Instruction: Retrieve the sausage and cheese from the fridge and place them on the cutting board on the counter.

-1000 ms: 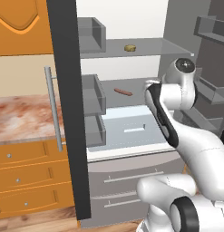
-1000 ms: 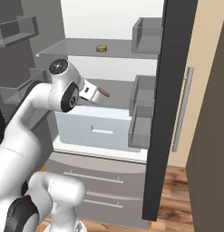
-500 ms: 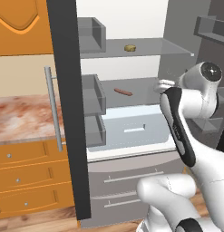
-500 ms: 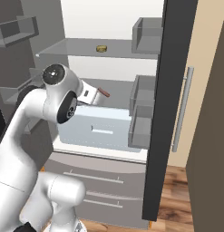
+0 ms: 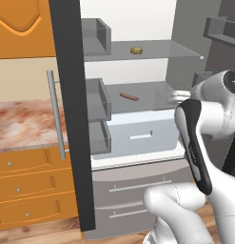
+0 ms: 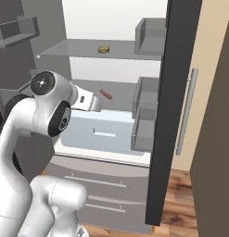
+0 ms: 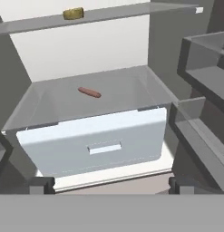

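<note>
The fridge (image 5: 66,95) stands with both doors open. The reddish-brown sausage (image 5: 129,96) (image 6: 105,94) (image 7: 89,92) lies alone on the middle glass shelf. A small yellow cheese (image 5: 136,50) (image 6: 104,49) (image 7: 73,13) sits on the shelf above. My gripper (image 5: 176,97) (image 6: 99,105) (image 7: 112,185) hovers in front of the middle shelf, short of the sausage and to its right in the left base view. It is open and holds nothing. The marbled counter (image 5: 19,124) lies left of the fridge. The cutting board is out of view.
A pale drawer (image 5: 138,136) (image 7: 95,145) sits under the middle shelf, over grey freezer drawers (image 5: 138,190). Grey door bins (image 5: 97,100) (image 6: 146,111) jut from both open doors and flank the opening. Orange drawers (image 5: 24,186) sit below the counter.
The arm's elbow has swung out to the right in the left base view. The hand has drifted slightly right and down, a little away from the sausage. Sausage and cheese have not moved.
</note>
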